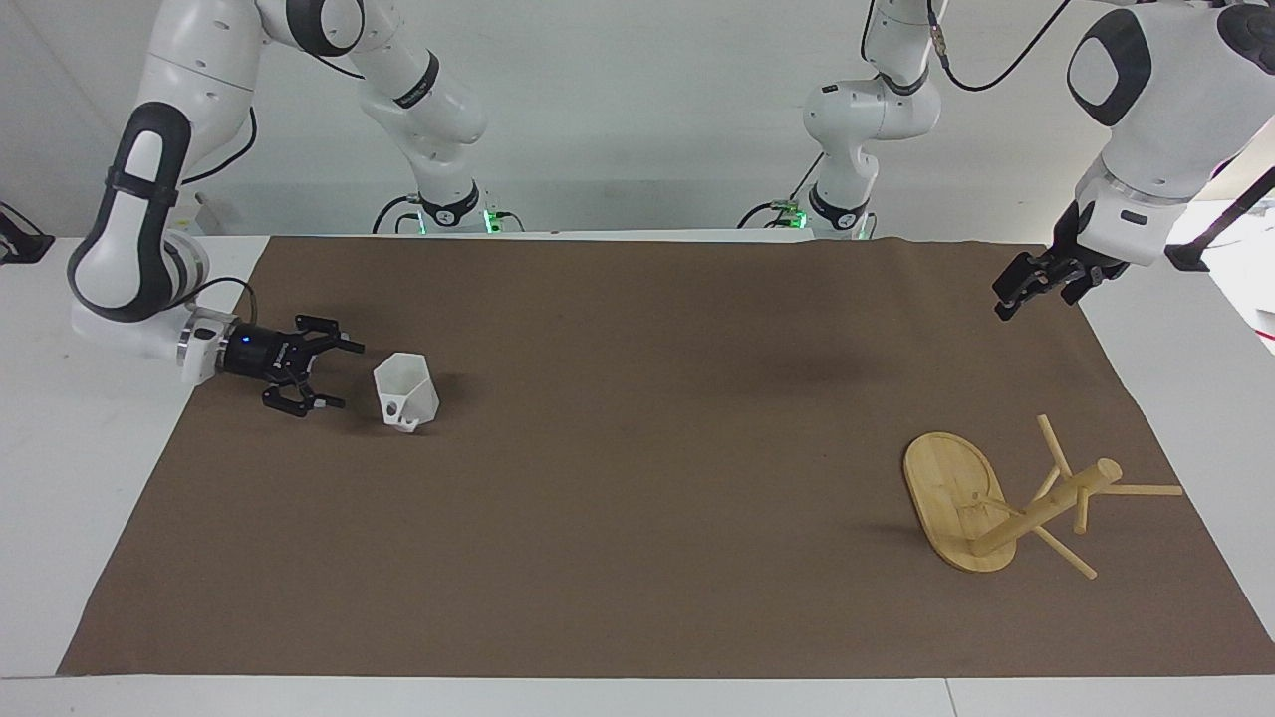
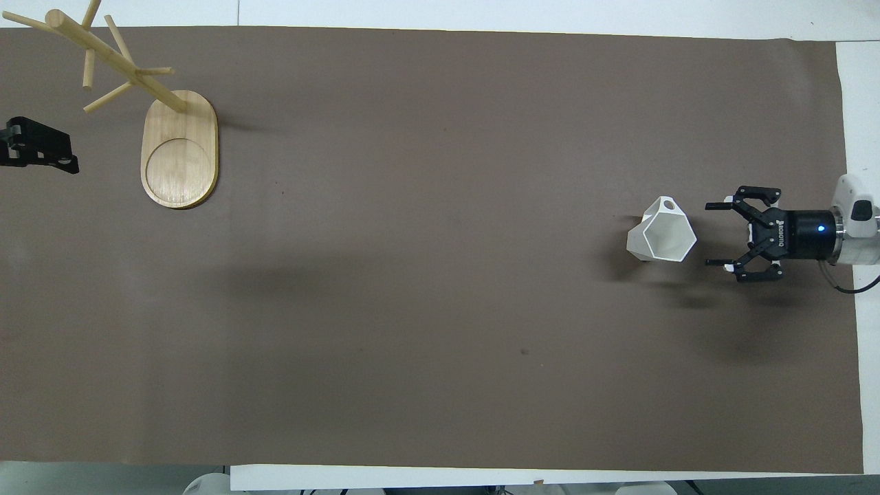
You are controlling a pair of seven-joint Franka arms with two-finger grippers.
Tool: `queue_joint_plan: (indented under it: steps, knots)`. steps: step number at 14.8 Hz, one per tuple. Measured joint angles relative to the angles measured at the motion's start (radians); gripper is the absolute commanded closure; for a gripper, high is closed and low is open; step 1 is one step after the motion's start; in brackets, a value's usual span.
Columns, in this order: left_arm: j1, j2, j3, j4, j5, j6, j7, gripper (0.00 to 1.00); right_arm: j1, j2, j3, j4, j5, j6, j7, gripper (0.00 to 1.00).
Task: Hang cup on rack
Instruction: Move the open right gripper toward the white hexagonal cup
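The cup (image 1: pixel 406 391) is a white faceted mug that stands mouth up on the brown mat toward the right arm's end; it also shows in the overhead view (image 2: pixel 661 235). Its handle (image 2: pixel 667 203) points away from the robots. My right gripper (image 1: pixel 351 375) is open and low, just beside the cup on the right arm's side and not touching it; the overhead view (image 2: pixel 708 234) shows it too. The rack (image 1: pixel 1006 503) is a bamboo mug tree that stands on its oval base (image 2: pixel 179 155) at the left arm's end. My left gripper (image 1: pixel 1004 307) waits raised over the mat's edge.
The brown mat (image 1: pixel 657 468) covers most of the white table (image 1: pixel 90 478). The rack's thin pegs (image 2: pixel 110 96) stick out around the post. The left gripper (image 2: pixel 41 144) hangs beside the rack at the mat's end.
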Motion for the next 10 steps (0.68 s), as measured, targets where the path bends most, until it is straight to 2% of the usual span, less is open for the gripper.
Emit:
queue_joint_plan:
  steps: [2, 10]
  knots:
    - [0.000, 0.000, 0.000, 0.000, 0.000, 0.000, 0.000, 0.00, 0.001, 0.023, 0.001, -0.002, 0.010, 0.000, -0.036, 0.00]
    - [0.000, 0.000, 0.000, 0.000, 0.000, 0.000, 0.000, 0.00, 0.074, 0.024, 0.002, -0.044, 0.075, 0.054, -0.100, 0.00]
